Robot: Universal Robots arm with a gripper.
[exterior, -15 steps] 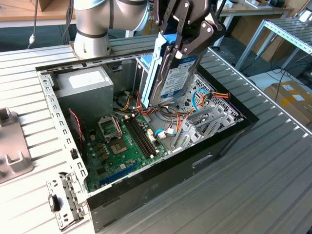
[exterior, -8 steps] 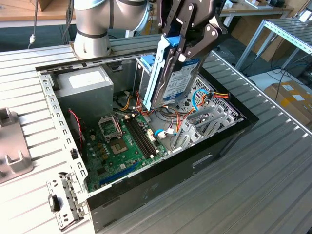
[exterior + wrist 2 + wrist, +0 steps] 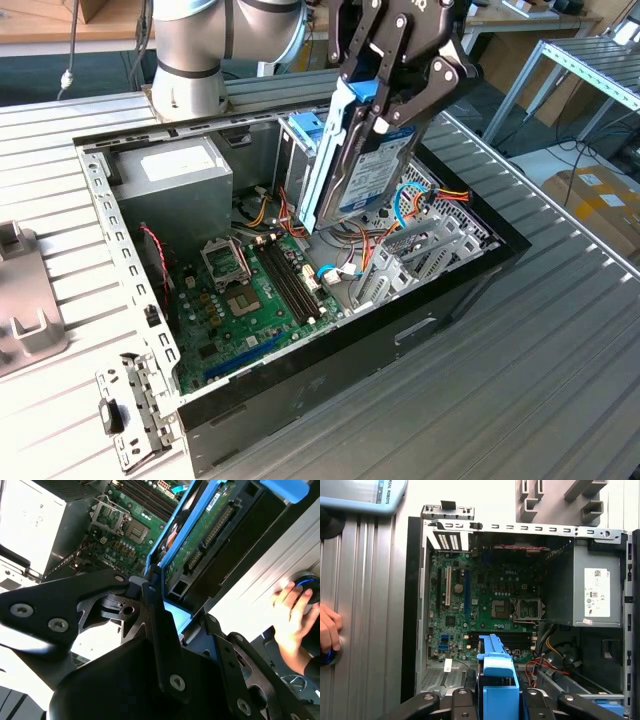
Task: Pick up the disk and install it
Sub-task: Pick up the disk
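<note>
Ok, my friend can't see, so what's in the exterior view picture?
A black robot gripper holds the disk, a silver drive in a light-blue frame, tilted on end over an open computer case. Inside the case are a green motherboard, coloured wires and a grey power supply box.

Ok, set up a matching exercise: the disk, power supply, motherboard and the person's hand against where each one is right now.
Things:
1. disk
2. power supply
3. motherboard
4. hand

Places:
A. flat on the floor of the case
B. gripped by the jaws, above the open case
C. boxed into a corner of the case
D. outside the case

Pairs: 1-B, 2-C, 3-A, 4-D
</note>
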